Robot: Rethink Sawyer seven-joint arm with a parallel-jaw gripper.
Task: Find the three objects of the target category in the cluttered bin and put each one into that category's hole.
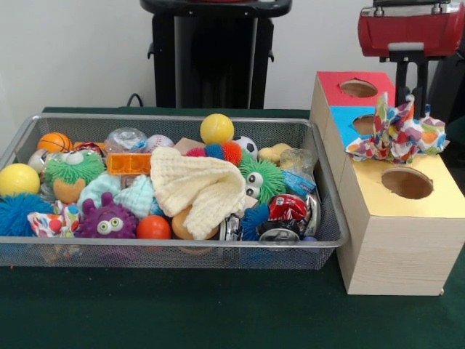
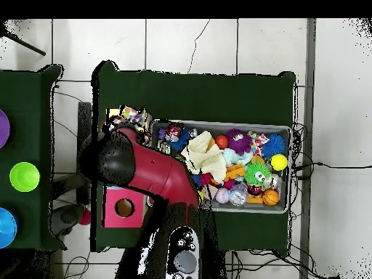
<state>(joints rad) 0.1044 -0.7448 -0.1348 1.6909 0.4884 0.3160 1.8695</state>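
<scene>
Nearest: green table cloth (image 1: pixel 218 309), then wire-mesh bin (image 1: pixel 330 218), crammed with toys. Wooden sorting box (image 1: pixel 396 247) beside it, three holes: red top, blue top, yellow top. Gripper (image 1: pixel 402 109) hangs over the box, clamped on a patterned cloth (image 1: pixel 396 138) that droops below it, above the yellow top and partly hiding the blue hole (image 1: pixel 365 125). Cloth judged light, limp, not fragile; best pinched at a bunched fold. Cream knitted cloth (image 1: pixel 200 185) lies in the bin, well off to the gripper's side, likely next; another patterned scrap (image 1: pixel 51 222) farther still. Room: white wall, tiled floor (image 2: pixel 218 43).
</scene>
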